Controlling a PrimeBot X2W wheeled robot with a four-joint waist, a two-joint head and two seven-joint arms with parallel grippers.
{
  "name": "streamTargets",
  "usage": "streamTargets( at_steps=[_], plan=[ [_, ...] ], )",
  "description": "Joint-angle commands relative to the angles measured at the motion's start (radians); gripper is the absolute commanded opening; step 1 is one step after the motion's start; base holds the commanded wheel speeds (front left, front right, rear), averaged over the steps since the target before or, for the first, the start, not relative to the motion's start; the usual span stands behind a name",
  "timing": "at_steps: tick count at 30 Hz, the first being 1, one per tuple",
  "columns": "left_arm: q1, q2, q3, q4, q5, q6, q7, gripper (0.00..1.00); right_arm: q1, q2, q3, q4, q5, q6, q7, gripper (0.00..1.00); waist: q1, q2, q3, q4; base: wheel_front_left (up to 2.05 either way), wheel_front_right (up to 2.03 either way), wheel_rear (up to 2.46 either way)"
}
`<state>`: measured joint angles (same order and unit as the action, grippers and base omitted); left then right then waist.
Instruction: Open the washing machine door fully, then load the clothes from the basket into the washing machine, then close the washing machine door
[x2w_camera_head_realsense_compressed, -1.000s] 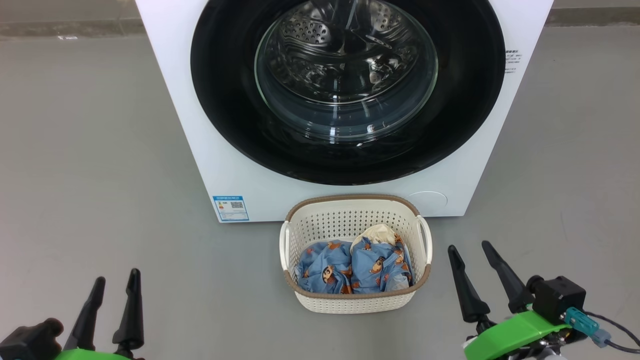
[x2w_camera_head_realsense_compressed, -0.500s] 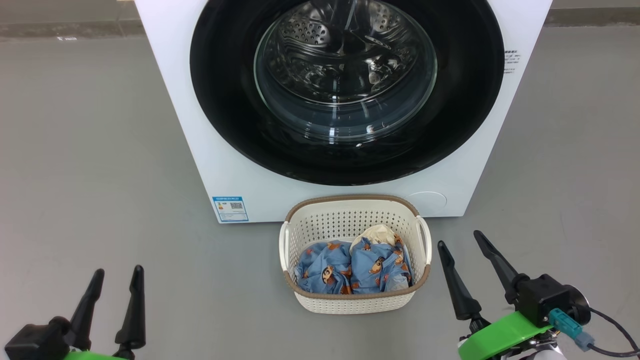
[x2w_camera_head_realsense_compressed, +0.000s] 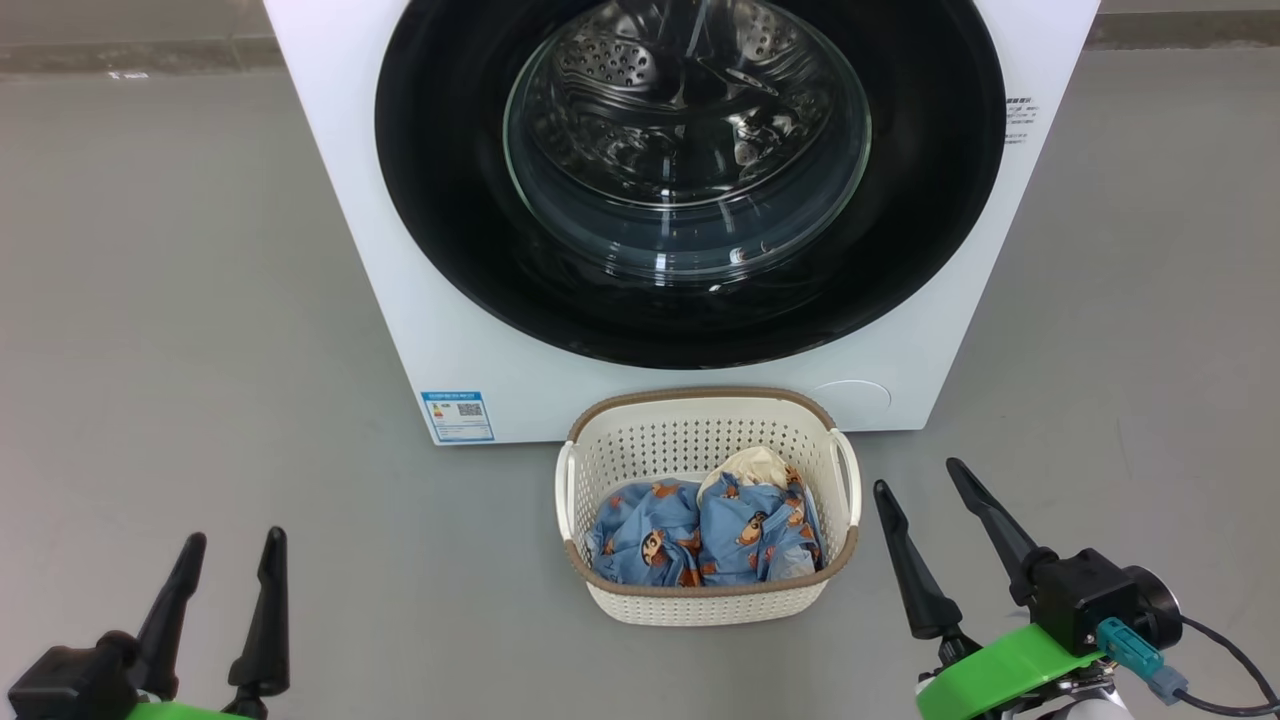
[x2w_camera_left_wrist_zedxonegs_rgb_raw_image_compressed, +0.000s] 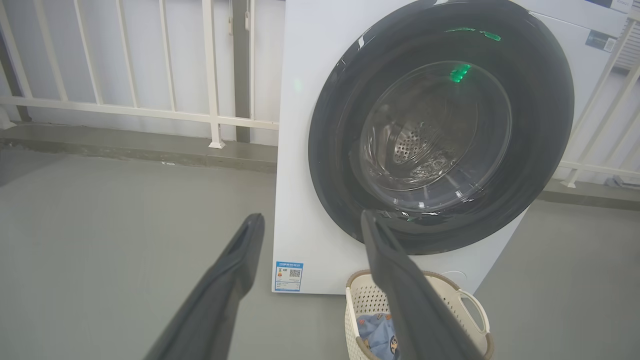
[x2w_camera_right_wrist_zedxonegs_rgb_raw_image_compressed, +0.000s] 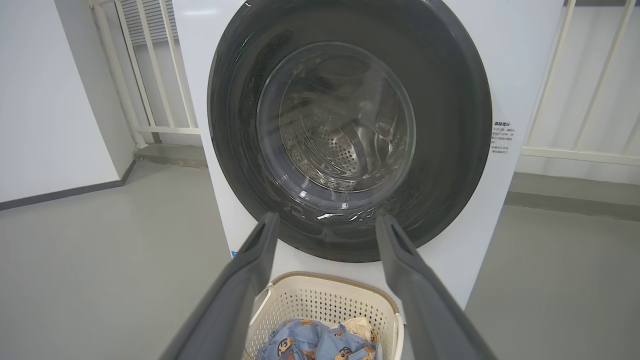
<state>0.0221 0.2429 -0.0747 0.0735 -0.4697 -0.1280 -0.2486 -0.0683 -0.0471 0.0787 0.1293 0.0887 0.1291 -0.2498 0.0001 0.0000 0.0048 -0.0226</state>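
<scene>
The white washing machine (x2w_camera_head_realsense_compressed: 350, 230) (x2w_camera_left_wrist_zedxonegs_rgb_raw_image_compressed: 310, 125) (x2w_camera_right_wrist_zedxonegs_rgb_raw_image_compressed: 520, 75) stands straight ahead with its round black-rimmed door (x2w_camera_head_realsense_compressed: 450, 200) (x2w_camera_left_wrist_zedxonegs_rgb_raw_image_compressed: 540, 110) (x2w_camera_right_wrist_zedxonegs_rgb_raw_image_compressed: 450, 125) flush against the front, closed. In front of it on the floor sits the cream basket (x2w_camera_head_realsense_compressed: 705, 600) (x2w_camera_left_wrist_zedxonegs_rgb_raw_image_compressed: 472, 310) (x2w_camera_right_wrist_zedxonegs_rgb_raw_image_compressed: 320, 300), holding the blue bear-print clothes (x2w_camera_head_realsense_compressed: 700, 530) (x2w_camera_left_wrist_zedxonegs_rgb_raw_image_compressed: 375, 332) (x2w_camera_right_wrist_zedxonegs_rgb_raw_image_compressed: 310, 342) with a bit of cream cloth on top. My left gripper (x2w_camera_head_realsense_compressed: 230, 540) (x2w_camera_left_wrist_zedxonegs_rgb_raw_image_compressed: 310, 220) is open, low and left of the basket, holding nothing. To the basket's right my right gripper (x2w_camera_head_realsense_compressed: 920, 475) (x2w_camera_right_wrist_zedxonegs_rgb_raw_image_compressed: 325, 220) is open too, also empty.
Bare grey floor (x2w_camera_head_realsense_compressed: 180, 300) spreads to both sides of the machine. White railings (x2w_camera_left_wrist_zedxonegs_rgb_raw_image_compressed: 150, 60) (x2w_camera_right_wrist_zedxonegs_rgb_raw_image_compressed: 575, 100) run behind it on a low kerb, and a white wall (x2w_camera_right_wrist_zedxonegs_rgb_raw_image_compressed: 45, 100) stands off to one side. A blue label sticker (x2w_camera_head_realsense_compressed: 458, 415) marks the machine's lower left front.
My right gripper has moved a little left and forward, closer to the basket's right side. The left gripper has barely shifted, and the view has drifted slightly.
</scene>
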Motion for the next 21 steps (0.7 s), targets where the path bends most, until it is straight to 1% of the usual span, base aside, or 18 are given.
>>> streamTargets(
  at_steps=[1, 12, 21],
  plan=[
    [-0.018, 0.03, 0.039, -0.028, -0.004, -0.003, -0.013, 1.0, -0.033, -0.003, 0.019, -0.026, 0.01, 0.002, -0.012, 1.0, 0.0, 0.0, 0.002, -0.001, 0.0, 0.0, 0.0],
    [-0.02, 0.03, 0.044, -0.028, -0.012, -0.003, -0.013, 1.0, -0.033, -0.003, 0.008, -0.024, 0.042, 0.002, -0.012, 1.0, 0.0, 0.0, 0.002, -0.007, 0.0, 0.0, 0.0],
    [-0.022, 0.029, 0.044, -0.016, -0.009, -0.003, -0.013, 1.0, -0.036, -0.003, 0.01, -0.021, 0.045, 0.002, -0.012, 1.0, 0.0, 0.0, 0.001, -0.008, 0.03, 0.03, -0.06]
  ],
)
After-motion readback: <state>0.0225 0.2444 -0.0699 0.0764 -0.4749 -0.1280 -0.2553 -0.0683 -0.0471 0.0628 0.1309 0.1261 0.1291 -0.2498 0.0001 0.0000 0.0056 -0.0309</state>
